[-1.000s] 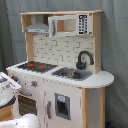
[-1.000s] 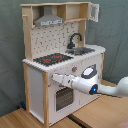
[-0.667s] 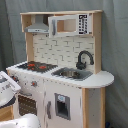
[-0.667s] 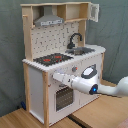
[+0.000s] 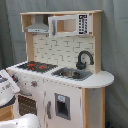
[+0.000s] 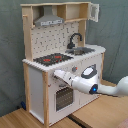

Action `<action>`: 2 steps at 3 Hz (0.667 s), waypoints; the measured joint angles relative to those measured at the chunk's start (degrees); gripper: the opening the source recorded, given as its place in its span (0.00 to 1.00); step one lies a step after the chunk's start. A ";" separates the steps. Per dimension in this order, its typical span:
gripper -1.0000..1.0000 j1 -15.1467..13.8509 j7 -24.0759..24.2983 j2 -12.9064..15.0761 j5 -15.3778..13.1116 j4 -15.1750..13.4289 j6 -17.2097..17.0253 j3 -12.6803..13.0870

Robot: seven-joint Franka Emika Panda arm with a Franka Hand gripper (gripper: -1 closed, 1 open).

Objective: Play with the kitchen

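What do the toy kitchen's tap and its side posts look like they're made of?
The tap looks like glossy black plastic, though painted metal is possible: smooth, with slight shine. The kitchen has pale side posts that look like unpainted light wood, matte and yellowish beside white painted panels.

White robot arm [image 6: 102, 88] extends horizontally from the second exterior view's right, its end effector [image 6: 56, 75] pointing left.

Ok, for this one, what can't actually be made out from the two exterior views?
- Claw: open or shut unreadable in the second exterior view; it blends into the kitchen front. In the first exterior view the arm is cut by the left edge.
- Oven door: partly hidden by the arm in the second exterior view.
- Sink: contents too blurred in the first exterior view.
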 joint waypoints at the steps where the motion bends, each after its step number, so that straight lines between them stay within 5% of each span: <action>1: 0.00 -0.01 5.94 0.05 0.02 0.03 0.00 0.00; 2: 0.00 -0.02 11.68 0.09 0.04 0.05 0.00 0.00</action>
